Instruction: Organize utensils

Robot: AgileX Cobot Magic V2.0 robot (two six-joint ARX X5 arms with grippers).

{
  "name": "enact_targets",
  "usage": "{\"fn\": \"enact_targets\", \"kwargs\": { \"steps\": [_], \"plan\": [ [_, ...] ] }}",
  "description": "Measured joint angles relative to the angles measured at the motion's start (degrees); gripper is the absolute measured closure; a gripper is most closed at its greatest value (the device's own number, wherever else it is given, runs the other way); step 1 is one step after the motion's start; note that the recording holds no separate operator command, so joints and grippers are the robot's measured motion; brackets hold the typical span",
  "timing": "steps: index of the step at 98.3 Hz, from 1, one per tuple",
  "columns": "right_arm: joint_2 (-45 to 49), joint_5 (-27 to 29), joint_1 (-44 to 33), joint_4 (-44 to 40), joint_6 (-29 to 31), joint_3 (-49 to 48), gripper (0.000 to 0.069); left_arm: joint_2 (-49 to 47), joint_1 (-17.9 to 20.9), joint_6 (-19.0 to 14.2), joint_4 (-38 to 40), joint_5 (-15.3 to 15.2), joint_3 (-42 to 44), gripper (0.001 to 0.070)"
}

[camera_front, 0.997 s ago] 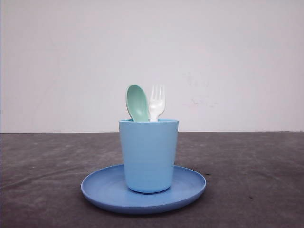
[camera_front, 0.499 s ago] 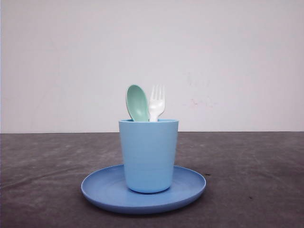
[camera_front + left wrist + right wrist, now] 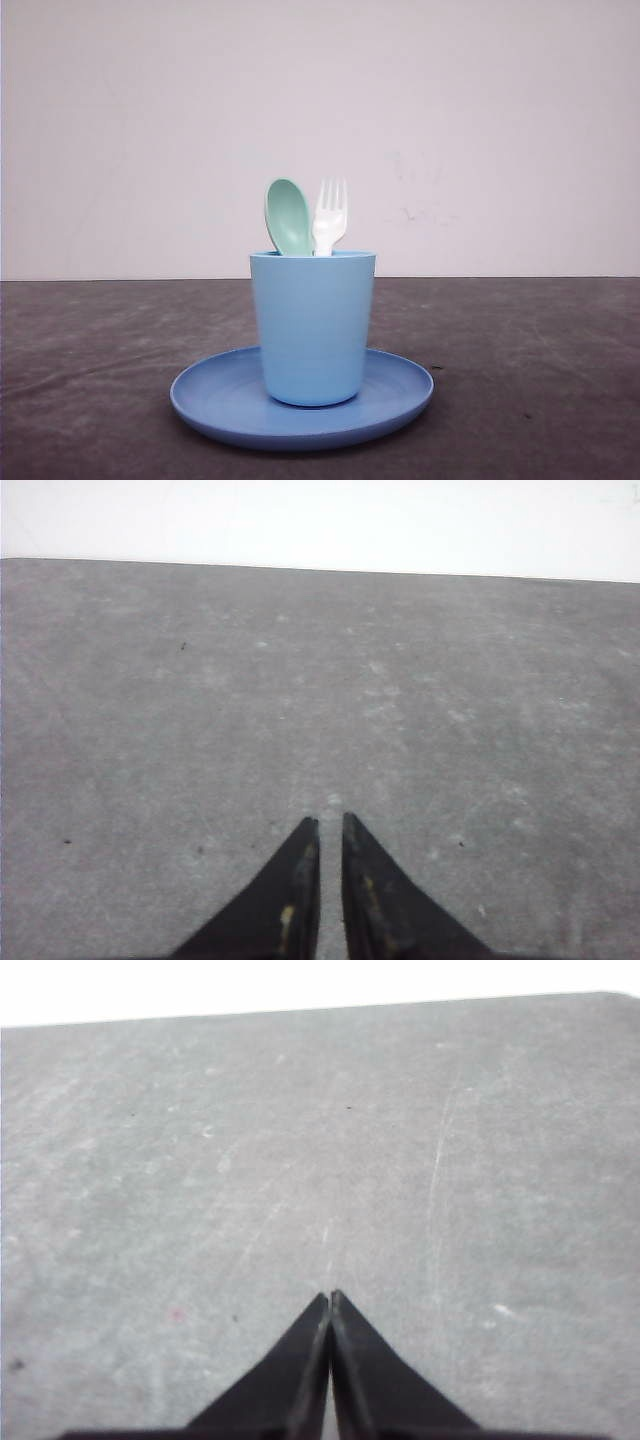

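Spoon (image 3: 289, 217) and fork (image 3: 329, 214) stand upright together in the cup (image 3: 313, 325).

They look light, stiff, slippery; I would grip each by its head. My left pincer (image 3: 330, 825) is nearly pressed together, right pincer (image 3: 330, 1298) fully, both empty.

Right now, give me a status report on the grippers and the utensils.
Left gripper shut, empty, over bare table. Right gripper shut, empty. Spoon and fork upright in cup on plate. Nothing in the way.

Lab-like test setup: bare white wall (image 3: 500, 120), dark tabletop (image 3: 540, 380).
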Motion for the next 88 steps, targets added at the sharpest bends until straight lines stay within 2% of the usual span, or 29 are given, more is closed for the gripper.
{"fn": "enact_targets", "kwargs": {
  "steps": [13, 22, 88],
  "plan": [
    [-5.7, 0.0, 0.0, 1.8, 0.0, -4.5, 0.0691, 0.0, 0.0, 0.0, 0.0, 0.0, 0.0, 0.0695],
    [-6.1, -0.5, 0.0, 4.9, 0.0, -5.3, 0.0691, 0.0, 0.0, 0.0, 0.0, 0.0, 0.0, 0.0695],
    [-6.0, -0.2, 0.0, 4.9, -0.2, -5.7, 0.0691, 0.0, 0.0, 0.0, 0.0, 0.0, 0.0, 0.0695]
  ]
}}
